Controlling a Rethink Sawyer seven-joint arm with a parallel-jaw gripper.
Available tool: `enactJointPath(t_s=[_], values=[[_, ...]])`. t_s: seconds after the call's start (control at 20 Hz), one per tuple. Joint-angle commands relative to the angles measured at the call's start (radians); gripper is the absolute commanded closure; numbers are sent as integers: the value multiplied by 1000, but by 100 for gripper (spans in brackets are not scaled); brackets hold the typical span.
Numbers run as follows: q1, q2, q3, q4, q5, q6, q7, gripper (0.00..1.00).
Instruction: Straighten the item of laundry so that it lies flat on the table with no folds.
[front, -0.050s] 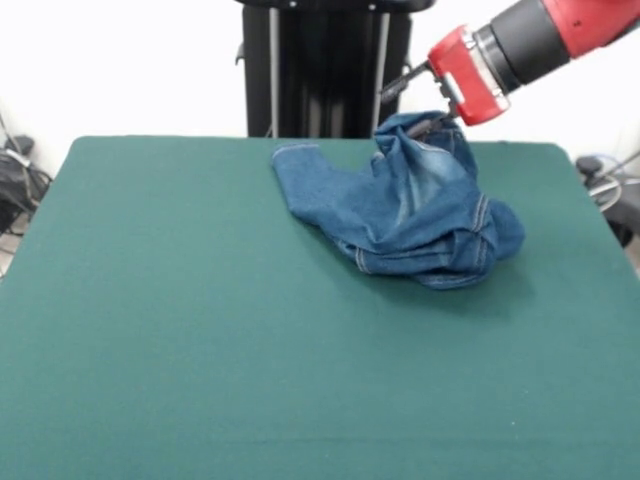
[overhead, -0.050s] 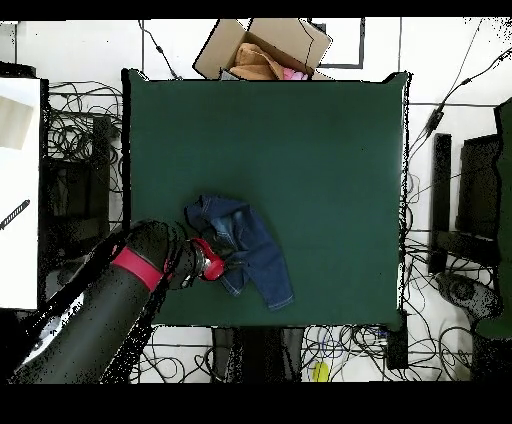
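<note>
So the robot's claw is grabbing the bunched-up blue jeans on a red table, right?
Not quite: the table is dark green cloth, not red, as the front view shows. The claw does meet the bunched-up blue denim jeans at their top.

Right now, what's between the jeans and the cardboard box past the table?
In the overhead view, only bare table lies between the jeans and the box.

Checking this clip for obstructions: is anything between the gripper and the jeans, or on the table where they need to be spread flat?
Nothing visible. The gripper is already at the raised top of the bunched jeans, with nothing between them. The green table around the jeans carries no other objects in either view.
</note>
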Motion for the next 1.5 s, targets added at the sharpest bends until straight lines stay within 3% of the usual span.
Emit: enactJointPath(t_s=[0.05, 0.15, 0.2, 0.35, 0.4, 0.8, 1.2, 1.5], values=[[-13, 15, 88, 83, -47, -59, 59, 0], [-22, 2, 104, 98, -48, -120, 59, 0], [-58, -75, 144, 138, -48, -188, -4, 0], [-103, -166, 193, 181, -74, -246, -114, 0], [-125, -237, 214, 213, -59, -259, -146, 0], [-338, -482, 448, 372, -28, -341, -288, 0], [-616, -583, 729, 523, -62, -480, -346, 0], [-780, -597, 902, 597, -155, -614, -328, 0]])
